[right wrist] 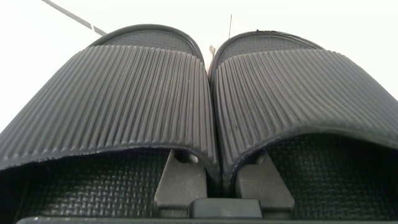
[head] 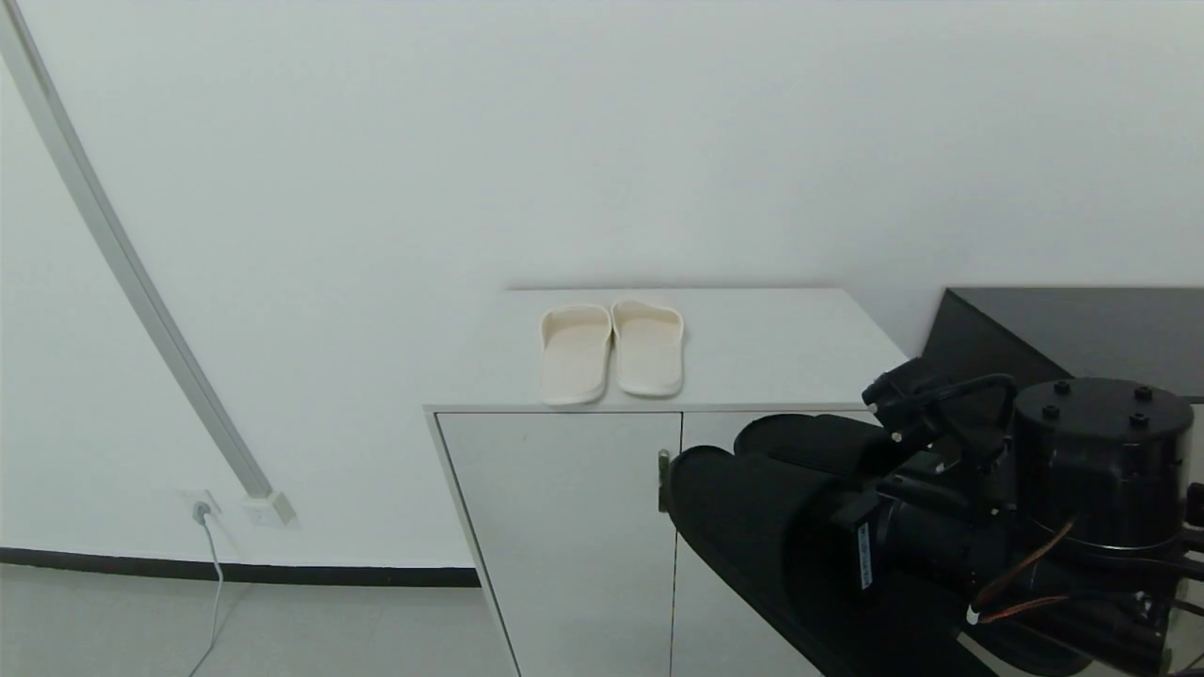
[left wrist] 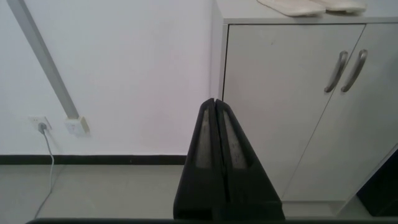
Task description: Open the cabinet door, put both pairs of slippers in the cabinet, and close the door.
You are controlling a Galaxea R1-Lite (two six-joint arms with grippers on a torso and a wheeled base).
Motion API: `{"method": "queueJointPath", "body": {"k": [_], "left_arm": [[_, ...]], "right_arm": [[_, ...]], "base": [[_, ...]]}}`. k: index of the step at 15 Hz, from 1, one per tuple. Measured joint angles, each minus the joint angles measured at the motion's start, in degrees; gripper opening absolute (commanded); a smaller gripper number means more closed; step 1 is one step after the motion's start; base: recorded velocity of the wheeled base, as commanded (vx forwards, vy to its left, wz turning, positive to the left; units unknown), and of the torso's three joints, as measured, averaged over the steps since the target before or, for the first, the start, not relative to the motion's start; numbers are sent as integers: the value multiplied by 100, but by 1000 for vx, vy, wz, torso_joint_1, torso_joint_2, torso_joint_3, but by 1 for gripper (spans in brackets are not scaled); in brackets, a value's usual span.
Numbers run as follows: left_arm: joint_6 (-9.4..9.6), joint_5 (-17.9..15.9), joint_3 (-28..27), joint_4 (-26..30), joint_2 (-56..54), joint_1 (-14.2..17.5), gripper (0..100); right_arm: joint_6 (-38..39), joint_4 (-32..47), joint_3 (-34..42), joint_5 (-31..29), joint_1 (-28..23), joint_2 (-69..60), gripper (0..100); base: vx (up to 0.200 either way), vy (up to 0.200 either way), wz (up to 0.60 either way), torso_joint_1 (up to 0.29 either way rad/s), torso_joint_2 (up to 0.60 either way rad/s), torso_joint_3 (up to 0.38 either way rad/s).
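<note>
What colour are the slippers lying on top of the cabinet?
Cream slippers, plain with no pattern; the head view shows them best.

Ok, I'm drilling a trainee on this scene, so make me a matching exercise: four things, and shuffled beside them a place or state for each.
1 cream slippers
2 black slippers
3 cabinet doors
4 left gripper

a held by the right gripper
b closed
c on the cabinet top
d fingers together, empty

Pairs: 1-c, 2-a, 3-b, 4-d.
</note>
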Motion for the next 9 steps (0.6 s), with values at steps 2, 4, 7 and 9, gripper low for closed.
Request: {"method": "queueJointPath", "body": {"k": [2, 4, 7, 9], "left_arm": [[0, -2, 0, 0, 0, 1, 0], [0, -2, 0, 2, 0, 4, 0], [0, 0, 0, 2, 0, 1, 0], [4, 12, 7, -4, 0, 0, 0]], "right_arm": [[1, 0, 9, -1, 2, 1, 0], [0, 0, 11, 0, 2, 0, 0], [0, -2, 59, 2, 29, 0, 0], [0, -2, 68, 11, 35, 0, 0]], "base": [[0, 0, 0, -215, 532, 312], [0, 0, 0, -205, 523, 313], [0, 0, 0, -196, 522, 320], [0, 0, 0, -183, 498, 322]]}}
